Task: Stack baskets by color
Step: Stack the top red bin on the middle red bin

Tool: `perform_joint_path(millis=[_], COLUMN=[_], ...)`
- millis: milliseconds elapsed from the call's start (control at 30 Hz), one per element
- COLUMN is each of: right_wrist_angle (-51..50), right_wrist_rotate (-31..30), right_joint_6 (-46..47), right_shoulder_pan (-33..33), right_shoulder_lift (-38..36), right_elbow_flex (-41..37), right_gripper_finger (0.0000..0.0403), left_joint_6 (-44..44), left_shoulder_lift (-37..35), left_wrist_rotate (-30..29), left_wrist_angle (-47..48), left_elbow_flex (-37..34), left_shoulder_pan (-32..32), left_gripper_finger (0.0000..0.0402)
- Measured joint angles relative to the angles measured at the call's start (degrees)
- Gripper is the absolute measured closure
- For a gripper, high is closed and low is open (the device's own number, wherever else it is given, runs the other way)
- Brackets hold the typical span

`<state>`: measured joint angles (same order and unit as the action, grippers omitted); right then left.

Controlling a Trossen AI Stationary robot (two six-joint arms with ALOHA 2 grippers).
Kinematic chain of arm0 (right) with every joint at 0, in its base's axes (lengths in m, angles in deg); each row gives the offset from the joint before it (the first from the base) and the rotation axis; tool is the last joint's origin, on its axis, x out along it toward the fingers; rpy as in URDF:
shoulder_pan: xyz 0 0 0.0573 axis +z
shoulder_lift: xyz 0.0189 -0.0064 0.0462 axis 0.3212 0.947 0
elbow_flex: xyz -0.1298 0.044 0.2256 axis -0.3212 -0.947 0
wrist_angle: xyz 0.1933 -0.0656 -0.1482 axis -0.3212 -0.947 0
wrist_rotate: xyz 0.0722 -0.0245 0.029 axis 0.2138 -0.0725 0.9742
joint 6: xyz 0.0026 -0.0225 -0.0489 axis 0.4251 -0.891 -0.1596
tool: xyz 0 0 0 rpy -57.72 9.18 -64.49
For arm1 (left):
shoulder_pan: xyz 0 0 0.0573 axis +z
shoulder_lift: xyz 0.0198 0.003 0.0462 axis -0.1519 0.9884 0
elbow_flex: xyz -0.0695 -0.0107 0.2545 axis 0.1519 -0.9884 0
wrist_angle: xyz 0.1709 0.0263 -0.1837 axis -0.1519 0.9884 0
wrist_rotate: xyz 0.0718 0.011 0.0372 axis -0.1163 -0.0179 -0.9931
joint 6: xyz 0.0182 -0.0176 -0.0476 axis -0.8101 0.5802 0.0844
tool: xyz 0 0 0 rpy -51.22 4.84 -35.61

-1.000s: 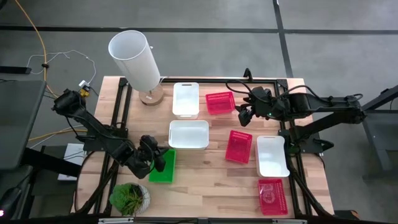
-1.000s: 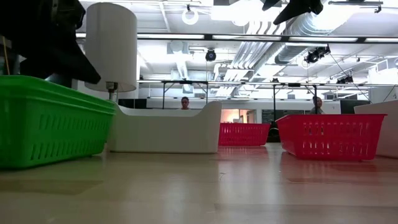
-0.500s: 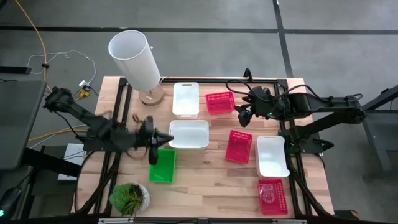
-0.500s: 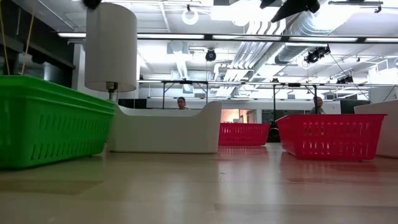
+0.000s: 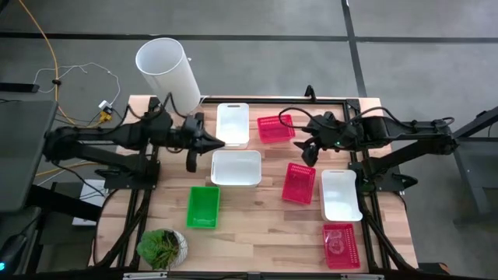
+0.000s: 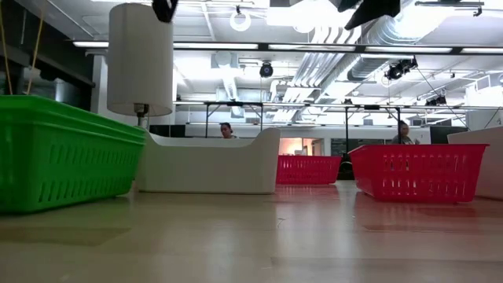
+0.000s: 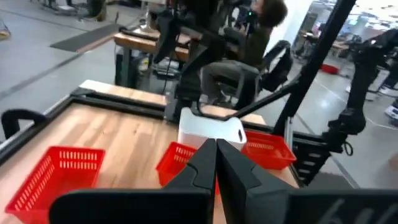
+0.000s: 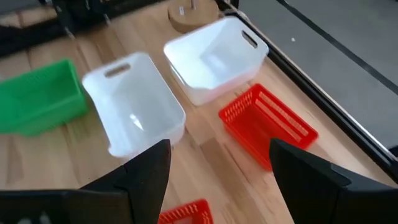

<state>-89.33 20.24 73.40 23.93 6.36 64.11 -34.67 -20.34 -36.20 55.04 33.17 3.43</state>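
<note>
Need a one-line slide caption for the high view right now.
Left gripper shut, empty above the white baskets; right gripper open between two red baskets; green basket sits apart.

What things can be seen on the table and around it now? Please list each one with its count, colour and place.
white baskets: three, white; one at the far edge, one at the middle, one at the right side.
red baskets: three visible, red; one beside the far white basket, one at the middle right, one at the near right corner.
green basket: one visible, green; near left part of the table.
lamp: one, white cylinder; far left corner.
potted plant: one, green; near left corner.
left tool: shut, empty, above the table near the far white basket.
right tool: open, empty, above the far right part.
</note>
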Motion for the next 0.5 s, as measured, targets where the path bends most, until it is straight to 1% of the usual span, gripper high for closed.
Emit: perform_joint_path(millis=[33, 133, 300, 367, 500], right_wrist_angle=[-0.96, -2.87, -2.91, -2.95, -2.97], right_wrist_rotate=[-0.01, 0.02, 0.74, -0.32, -4.98], right_joint_6=[0.01, 0.01, 0.01, 0.1, 2.16], right_shoulder_pan=[-0.01, -0.01, 0.0, 0.0, -0.72], right_shoulder_lift=[-0.02, -0.02, -0.02, -0.02, -0.02], right_elbow_flex=[0.0, 0.0, 0.0, 0.0, 0.0], right_gripper_finger=[0.0144, 0.0144, 0.0144, 0.0144, 0.0144], left_joint_6=[0.28, 1.49, 1.53, 1.87, 3.06], left_shoulder_lift=[0.33, 0.43, -0.39, -1.14, -1.53], left_wrist_rotate=[0.81, 0.73, 0.36, 0.31, -0.09], left_wrist_angle=[-1.49, -6.45, -7.15, -7.13, -6.71], left_elbow_flex=[-0.97, -3.18, -3.41, -3.41, -3.41], left_shoulder_pan=[1.17, 3.34, 3.51, 3.27, 2.37], left_gripper_finger=[0.0401, 0.0401, 0.0401, 0.0401, 0.0401])
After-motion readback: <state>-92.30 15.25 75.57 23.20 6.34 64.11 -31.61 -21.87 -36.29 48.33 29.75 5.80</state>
